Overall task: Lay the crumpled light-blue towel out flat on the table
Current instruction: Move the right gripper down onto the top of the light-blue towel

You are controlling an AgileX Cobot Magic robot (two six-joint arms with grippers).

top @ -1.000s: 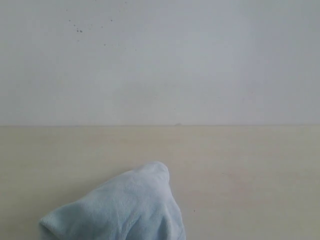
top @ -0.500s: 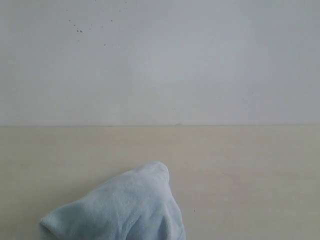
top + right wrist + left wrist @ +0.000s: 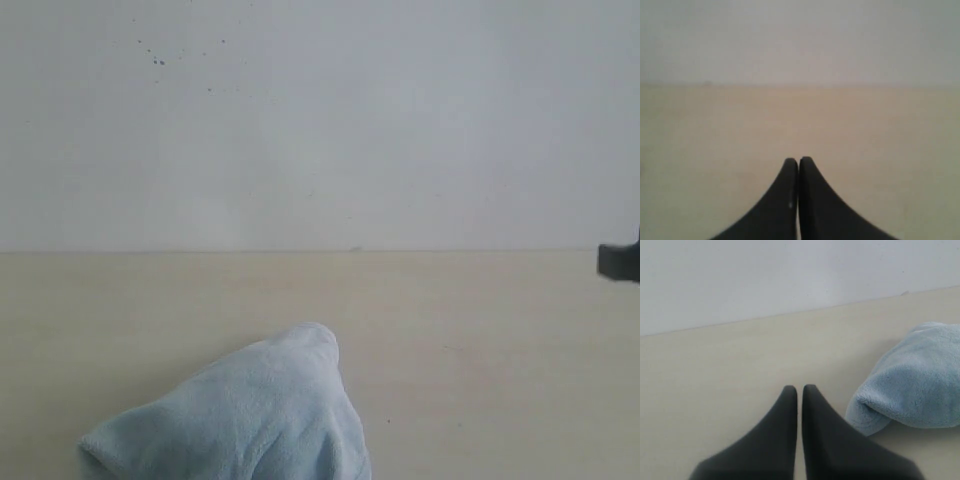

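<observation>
The light-blue towel (image 3: 245, 415) lies bunched in a heap on the beige table (image 3: 480, 330), at the front left of the exterior view, its lower part cut off by the frame edge. In the left wrist view the towel (image 3: 915, 385) lies close beside my left gripper (image 3: 800, 390), which is shut with nothing in it and does not touch the cloth. My right gripper (image 3: 798, 162) is shut over bare tabletop with nothing held. A dark part of the right arm (image 3: 620, 262) shows at the right edge of the exterior view.
A grey-white wall (image 3: 320, 120) rises along the table's far edge. Bare tabletop stretches to the right of the towel and behind it.
A dark part of the right arm has come into the exterior view at its right edge. The towel has not moved.
</observation>
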